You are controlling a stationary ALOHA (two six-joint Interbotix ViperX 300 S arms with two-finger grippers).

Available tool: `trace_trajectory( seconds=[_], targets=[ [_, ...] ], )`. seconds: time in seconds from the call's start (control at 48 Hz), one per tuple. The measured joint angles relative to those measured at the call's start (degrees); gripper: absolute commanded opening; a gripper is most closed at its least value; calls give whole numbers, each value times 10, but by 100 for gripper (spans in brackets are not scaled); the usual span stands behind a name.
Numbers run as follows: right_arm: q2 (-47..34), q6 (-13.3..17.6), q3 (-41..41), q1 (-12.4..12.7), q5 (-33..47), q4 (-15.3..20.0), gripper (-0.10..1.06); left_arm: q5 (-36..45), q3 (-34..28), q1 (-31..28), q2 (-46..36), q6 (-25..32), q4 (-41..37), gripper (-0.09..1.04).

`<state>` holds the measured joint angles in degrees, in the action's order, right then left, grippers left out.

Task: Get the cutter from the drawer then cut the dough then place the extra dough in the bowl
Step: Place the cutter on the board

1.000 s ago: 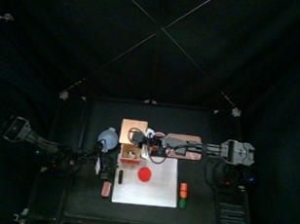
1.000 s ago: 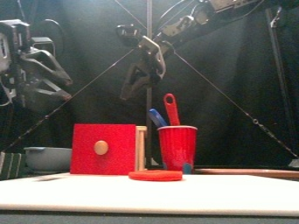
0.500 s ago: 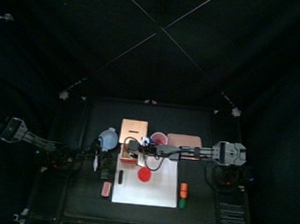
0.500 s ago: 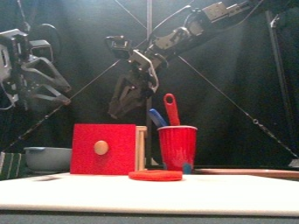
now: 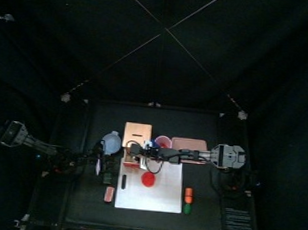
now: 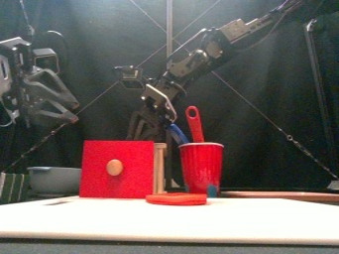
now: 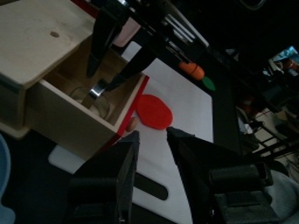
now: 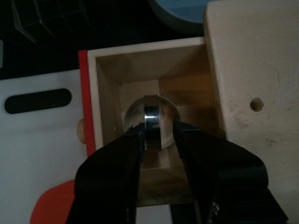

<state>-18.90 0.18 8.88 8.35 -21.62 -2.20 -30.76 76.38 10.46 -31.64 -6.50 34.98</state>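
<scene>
We note that the cutter (image 8: 152, 110) lies in the open drawer (image 8: 107, 131) of the wooden box (image 8: 251, 70), the right tool (image 8: 155, 130) parted astride it, the left tool (image 7: 152, 135) parted and waiting nearby; we judge it light, rigid and slick, best pinched at its flat metal handle.

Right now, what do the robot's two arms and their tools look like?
Both arms are black and jointed: the left arm and the right arm. The left tool and right tool each have two slim black jaws tapering toward the tips.
</scene>
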Motion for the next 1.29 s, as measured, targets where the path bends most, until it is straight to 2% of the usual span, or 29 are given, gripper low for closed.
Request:
trace_trajectory(
  seconds=[0.062,0.25,0.396,0.458,0.562,0.646,0.771,0.833,0.958,1.062,1.167,1.25,1.292],
  targets=[
    [1,4,0,-1,-1,0,52,0,0,-1,0,0,1,73],
    [7,-2,-21,-3,-16,-2,52,0,0,-3,0,0,6,73],
    [71,3,-29,-9,-35,-20,52,0,0,-3,0,0,11,73],
    [110,4,-17,-21,-38,-19,52,0,0,-3,0,0,12,73],
    [172,5,33,-44,-40,-18,52,0,0,-4,0,0,12,73],
    [242,7,101,-76,-40,-8,52,0,0,-4,0,0,14,73],
    [330,6,200,-112,-40,38,52,0,0,-10,-1,-1,14,73],
    [367,7,258,-119,-33,68,52,0,0,-13,-2,-1,15,73],
    [395,7,348,-117,2,106,52,0,-4,-31,-4,0,15,73],
    [396,7,398,-106,37,110,52,0,-7,-47,-3,0,15,73],
    [396,5,423,-76,69,105,52,0,-13,-63,-4,0,16,73],
    [395,5,437,-40,80,91,52,-1,-16,-77,-3,-1,15,73],
    [390,5,439,-33,83,88,52,-1,-18,-84,-4,0,16,73]
  ],
)
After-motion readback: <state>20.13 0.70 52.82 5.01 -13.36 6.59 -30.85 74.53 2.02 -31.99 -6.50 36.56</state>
